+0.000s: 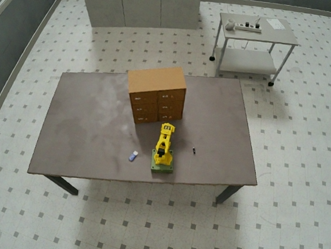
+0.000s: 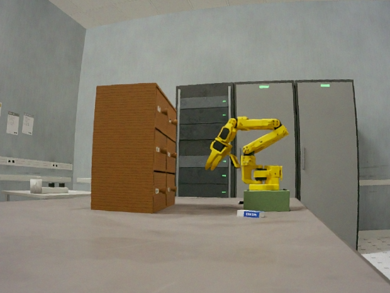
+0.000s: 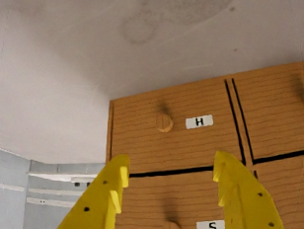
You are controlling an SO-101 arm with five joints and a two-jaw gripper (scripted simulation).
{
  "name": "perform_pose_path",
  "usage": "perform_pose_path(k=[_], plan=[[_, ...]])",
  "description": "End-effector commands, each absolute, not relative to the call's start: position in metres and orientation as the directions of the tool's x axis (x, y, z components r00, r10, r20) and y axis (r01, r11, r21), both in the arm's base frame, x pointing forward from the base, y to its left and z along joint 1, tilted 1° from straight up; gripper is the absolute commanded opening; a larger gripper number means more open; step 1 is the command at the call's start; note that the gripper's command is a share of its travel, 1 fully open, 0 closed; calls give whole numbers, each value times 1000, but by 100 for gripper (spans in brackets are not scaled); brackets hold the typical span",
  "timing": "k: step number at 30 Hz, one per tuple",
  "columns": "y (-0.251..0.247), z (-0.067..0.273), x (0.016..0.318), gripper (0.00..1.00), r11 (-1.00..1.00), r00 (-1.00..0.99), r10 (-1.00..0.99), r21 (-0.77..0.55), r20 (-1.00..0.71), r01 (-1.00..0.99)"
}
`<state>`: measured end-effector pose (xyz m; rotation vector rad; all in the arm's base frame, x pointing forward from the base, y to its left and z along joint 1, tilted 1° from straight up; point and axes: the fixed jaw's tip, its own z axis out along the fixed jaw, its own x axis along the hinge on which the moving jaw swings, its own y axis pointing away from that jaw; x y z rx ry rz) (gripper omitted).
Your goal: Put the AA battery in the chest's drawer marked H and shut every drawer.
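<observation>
The AA battery (image 1: pixel 194 150) lies on the table to the right of the arm's base; its dark end shows in the exterior view (image 2: pixel 240 202). The wooden chest (image 1: pixel 157 79) (image 2: pixel 122 148) stands upright with its drawers looking shut. Drawer H (image 3: pixel 143 148) (image 1: pixel 175 117) is the bottom one of the right column, seen upside down in the wrist view. Its round knob (image 3: pixel 164 122) stands beside the H label (image 3: pixel 199 121). My gripper (image 2: pixel 222 166) (image 3: pixel 171 165) is partly open and empty, in the air in front of the chest, not touching it. The top view hides its fingertips.
A blue and white eraser (image 1: pixel 133 156) (image 2: pixel 251 214) lies on the table left of the arm's green base block (image 1: pixel 161 170) (image 2: pixel 267 200). Drawer S (image 3: pixel 148 197) is directly above drawer H. Other drawer knobs stick out from the chest's front.
</observation>
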<state>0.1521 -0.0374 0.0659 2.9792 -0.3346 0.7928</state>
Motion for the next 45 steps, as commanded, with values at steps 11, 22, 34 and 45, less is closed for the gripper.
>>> perform_pose_path(k=[11, 22, 34, 45], plan=[[-35, 73, 146, 21, -976, 845, -201, -23, 496, -219], [-35, 73, 146, 21, -976, 845, -201, -23, 496, -219], [-37, 82, 156, 21, -976, 800, -189, -23, 570, -215], [-39, 93, 166, 21, -977, 748, -176, -22, 639, -211]])
